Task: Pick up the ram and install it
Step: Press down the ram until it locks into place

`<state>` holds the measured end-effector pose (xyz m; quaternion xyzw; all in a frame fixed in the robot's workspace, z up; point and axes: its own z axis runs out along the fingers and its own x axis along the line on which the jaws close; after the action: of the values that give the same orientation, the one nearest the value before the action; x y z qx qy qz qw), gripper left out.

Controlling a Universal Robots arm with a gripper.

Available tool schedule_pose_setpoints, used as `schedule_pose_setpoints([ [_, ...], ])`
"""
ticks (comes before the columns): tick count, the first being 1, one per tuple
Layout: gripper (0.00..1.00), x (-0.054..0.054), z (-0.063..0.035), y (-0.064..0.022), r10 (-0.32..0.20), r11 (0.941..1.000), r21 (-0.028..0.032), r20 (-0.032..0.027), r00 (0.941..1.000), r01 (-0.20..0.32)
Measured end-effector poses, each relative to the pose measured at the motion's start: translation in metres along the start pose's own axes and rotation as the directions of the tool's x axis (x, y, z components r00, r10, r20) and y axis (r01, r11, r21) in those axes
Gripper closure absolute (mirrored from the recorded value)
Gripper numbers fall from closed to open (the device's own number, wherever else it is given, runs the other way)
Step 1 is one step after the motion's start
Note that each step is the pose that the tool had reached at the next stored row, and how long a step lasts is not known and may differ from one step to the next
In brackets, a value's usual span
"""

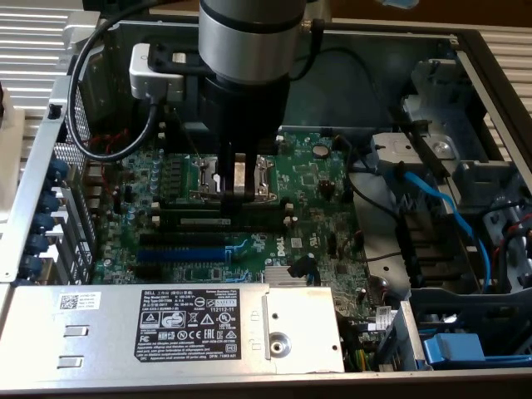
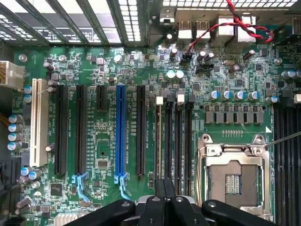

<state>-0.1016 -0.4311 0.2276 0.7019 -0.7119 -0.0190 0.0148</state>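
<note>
The ram (image 1: 208,221) stands on edge in one of the black memory slots (image 1: 249,211), its white label strip facing the exterior camera. From the wrist it appears as a thin pale line (image 2: 157,141) beside the empty slots (image 2: 178,141). My gripper (image 1: 237,195) hangs straight down over the slots, just beyond the ram in the exterior view. Its black fingers (image 2: 160,202) are pressed together with nothing visible between them, and the gripper (image 2: 165,184) is shut. I cannot tell whether the fingertips touch the ram.
An open CPU socket (image 2: 233,179) lies beside the memory slots, and a blue expansion slot (image 2: 121,132) on the other side. The silver power supply (image 1: 166,324) borders the board's near edge. Blue cables (image 1: 440,208) and drive bays fill the exterior view's right.
</note>
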Motion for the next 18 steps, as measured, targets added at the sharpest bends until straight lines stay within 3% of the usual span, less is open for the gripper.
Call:
schedule_pose_setpoints([
  [18, 0.90, 0.0000, 0.0003, 0.0015, 0.000, 1.0000, -0.0001, -0.0019, 1.0000, 0.000],
])
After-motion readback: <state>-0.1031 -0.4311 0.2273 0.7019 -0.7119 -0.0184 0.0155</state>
